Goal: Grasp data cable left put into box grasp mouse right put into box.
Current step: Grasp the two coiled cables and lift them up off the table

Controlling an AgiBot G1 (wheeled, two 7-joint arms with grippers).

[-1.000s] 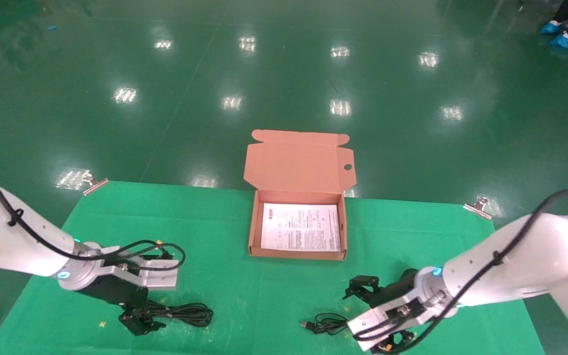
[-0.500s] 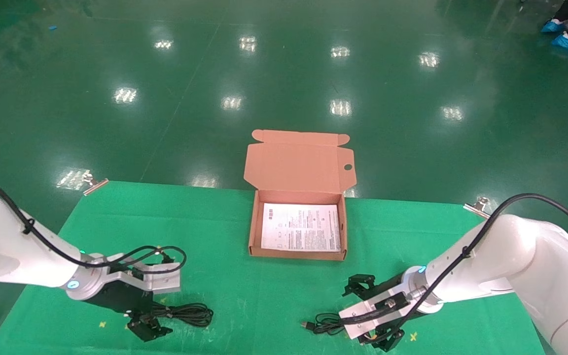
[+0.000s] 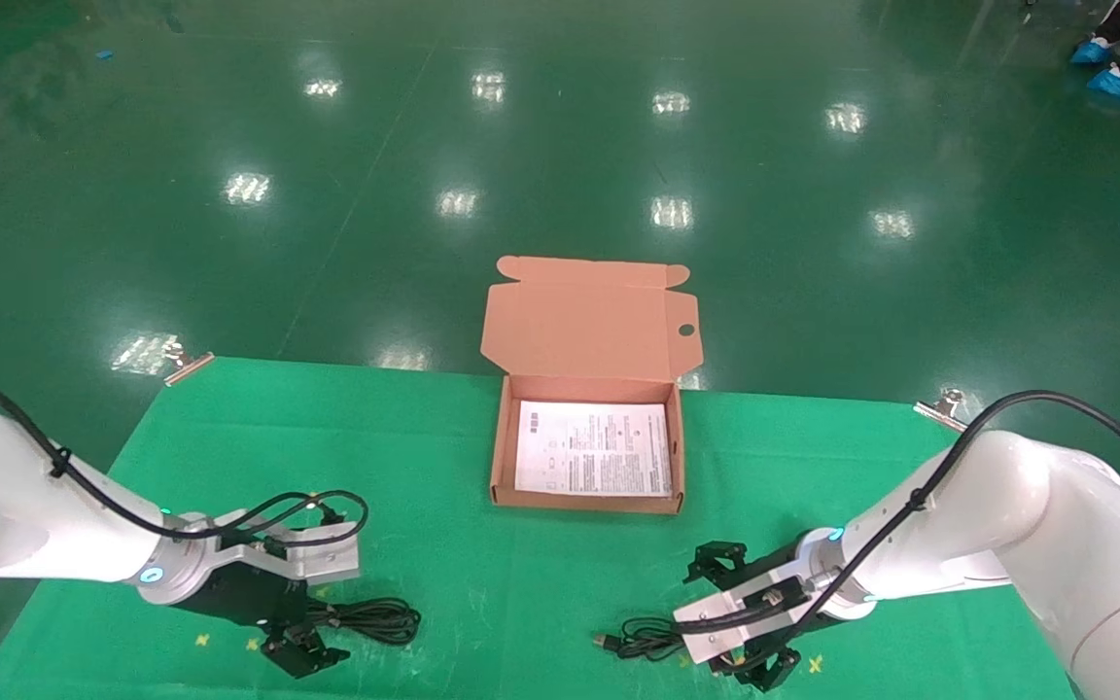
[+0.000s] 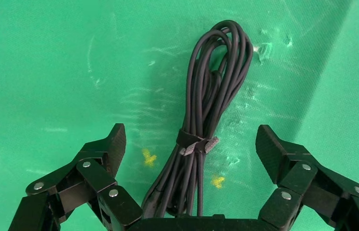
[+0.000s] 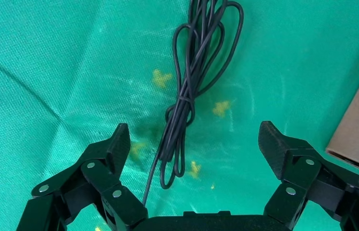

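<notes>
Left tool [image 4: 189,144]: fingers spread wide, nothing held, low over the green bench [image 3: 482,583] at about 8 o'clock from the box [image 3: 587,498]. The bundled data cable [image 4: 206,130], bound by a strap at mid-length, lies flat on the cloth directly between the two fingers. Its long axis runs straight out from the palm, so the fingers stand on either side of the bundle and would close across it. In the head view the bundle extends from this tool toward 3 o'clock.

Right tool [image 5: 194,144]: likewise spread wide and empty, low over the bench at about 5 o'clock from the box. Between its fingers lies only a thin black cord [image 5: 187,101], loosely looped and knotted, running away from the palm. The mouse body itself is not visible in any view; presumably it sits beneath the wrist, but this cannot be confirmed.

Box: open, lid raised at the far side, printed sheet [image 3: 594,449] inside, at 12 o'clock between both arms. Each arm is nearest its own item. Judgement: both grasps are pending; the left is well aligned.
</notes>
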